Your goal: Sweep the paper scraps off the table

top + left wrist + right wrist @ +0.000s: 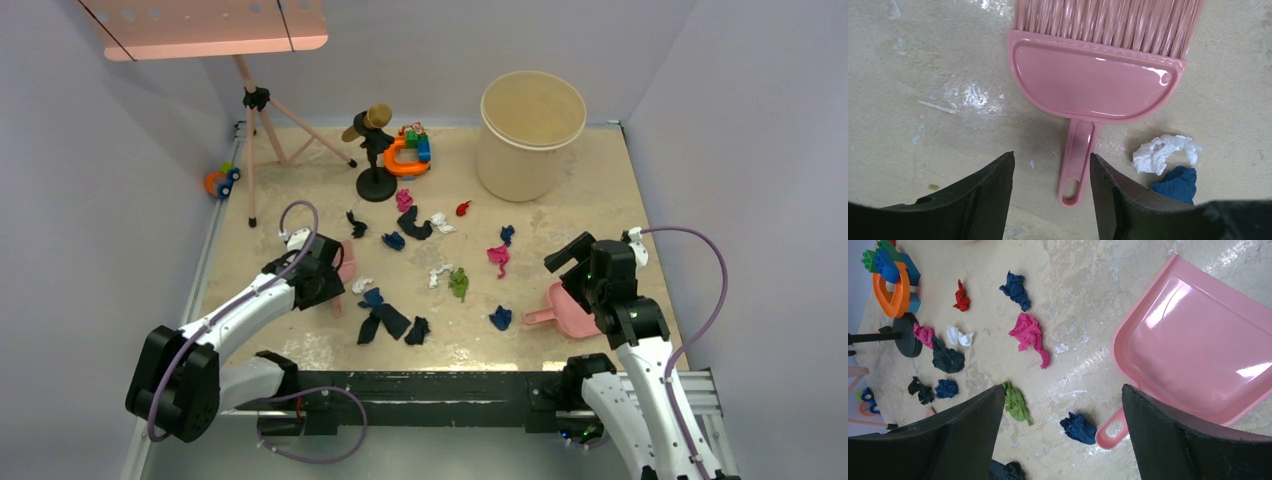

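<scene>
Now left pincer (1050, 167) hovers open over the brush (1093, 85).

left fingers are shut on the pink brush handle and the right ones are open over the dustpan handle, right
Not quite. The left wrist view shows the left fingers open: they stand apart on either side of the pink brush handle, not touching it. The right fingers are open over the dustpan handle, as you said.
</scene>
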Controlling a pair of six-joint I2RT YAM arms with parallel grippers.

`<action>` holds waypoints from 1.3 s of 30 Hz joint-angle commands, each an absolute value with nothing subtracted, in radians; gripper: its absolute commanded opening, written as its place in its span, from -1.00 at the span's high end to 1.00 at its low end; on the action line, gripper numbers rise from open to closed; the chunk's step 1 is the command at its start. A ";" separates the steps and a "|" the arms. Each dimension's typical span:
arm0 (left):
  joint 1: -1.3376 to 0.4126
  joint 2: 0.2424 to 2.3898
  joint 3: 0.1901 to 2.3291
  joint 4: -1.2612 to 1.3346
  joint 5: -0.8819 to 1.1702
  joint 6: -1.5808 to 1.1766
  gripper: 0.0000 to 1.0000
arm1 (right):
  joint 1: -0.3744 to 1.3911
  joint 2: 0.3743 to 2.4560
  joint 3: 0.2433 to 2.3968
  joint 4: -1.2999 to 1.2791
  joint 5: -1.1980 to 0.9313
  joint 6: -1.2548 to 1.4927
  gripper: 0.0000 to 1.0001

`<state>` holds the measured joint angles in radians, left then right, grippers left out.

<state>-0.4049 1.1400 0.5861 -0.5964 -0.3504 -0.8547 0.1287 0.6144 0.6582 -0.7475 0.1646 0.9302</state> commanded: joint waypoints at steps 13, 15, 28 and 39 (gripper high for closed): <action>-0.414 1.332 0.672 -0.496 -0.294 -0.821 0.28 | 0.125 0.574 0.669 -0.745 0.161 0.944 -0.82; -0.414 1.331 0.672 -0.489 -0.285 -0.811 0.40 | 0.126 0.567 0.665 -0.746 0.160 0.946 -0.83; -0.426 0.996 0.711 -0.497 0.002 -0.607 0.85 | 0.131 0.705 0.673 -0.333 -0.433 0.684 -0.76; -0.557 0.916 0.717 -0.350 0.255 -0.497 0.99 | 0.261 0.900 0.791 -0.241 -0.551 0.639 -0.75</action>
<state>-0.4938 0.9340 0.6857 -0.4545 0.1589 -0.5613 0.2188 0.8597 0.7136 -0.3290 -0.4664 0.6716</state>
